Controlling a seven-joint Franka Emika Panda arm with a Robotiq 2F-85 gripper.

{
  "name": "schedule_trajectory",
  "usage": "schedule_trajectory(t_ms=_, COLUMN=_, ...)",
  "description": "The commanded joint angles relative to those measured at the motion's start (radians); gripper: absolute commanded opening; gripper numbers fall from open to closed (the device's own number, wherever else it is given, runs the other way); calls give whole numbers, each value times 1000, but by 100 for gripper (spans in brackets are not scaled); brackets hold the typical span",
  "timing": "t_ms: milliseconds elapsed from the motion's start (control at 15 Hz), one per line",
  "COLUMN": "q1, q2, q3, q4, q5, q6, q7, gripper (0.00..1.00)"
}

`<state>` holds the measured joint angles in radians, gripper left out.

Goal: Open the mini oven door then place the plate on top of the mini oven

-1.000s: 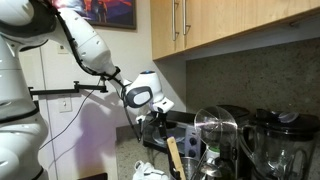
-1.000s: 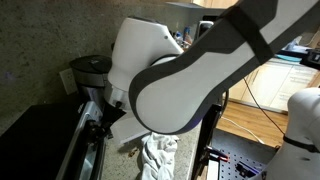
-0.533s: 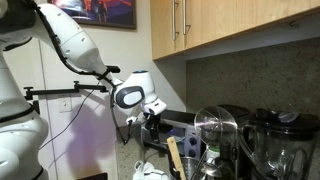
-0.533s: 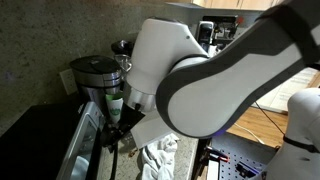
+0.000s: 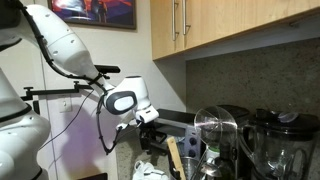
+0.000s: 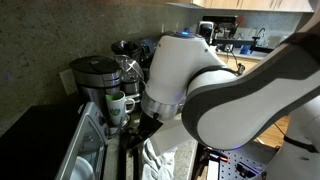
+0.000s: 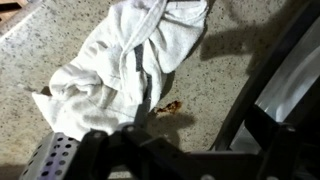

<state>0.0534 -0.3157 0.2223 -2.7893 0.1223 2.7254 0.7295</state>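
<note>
A speckled stone counter (image 7: pixel 50 35) under wooden cabinets carries the oven (image 6: pixel 35 128) along its back edge, its door (image 6: pixel 88 150) facing a crumpled towel (image 7: pixel 120 50). The door is stiff hinged glass, smooth and breakable, best taken by its black handle; whether it hangs open I cannot tell. The arm (image 6: pixel 220 90) bends low over the counter, gripper (image 5: pixel 152 118) spread wide and empty, just above the towel beside the door.

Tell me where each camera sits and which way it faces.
Exterior view: low behind the blender jars, facing the white arm.
Exterior view: beside the mini oven, facing the arm, which fills the right half.
Wrist view: looks down at the towel on the counter; gripper at the bottom edge.
Shared: all three show the towel.
</note>
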Motion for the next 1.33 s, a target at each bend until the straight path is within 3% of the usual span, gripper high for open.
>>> schedule_trajectory(t_ms=0, q1=-41, q2=46, q3=25, q4=1, q5=-31, q6=30, q7=63, gripper=100)
schedule_trajectory(t_ms=333, q1=-53, q2=72, q3=34, q4=0, q5=-49, q6=3, q7=98, gripper=100)
schedule_trajectory(t_ms=667, q1=-71, q2=61, q3=64, q4=1, q5=-118, q6=-26, q7=220, gripper=100)
schedule_trajectory(t_ms=1267, q1=-112, q2=87, q3=30, q4=0, q5=-170, q6=-65, q7=277, gripper=100)
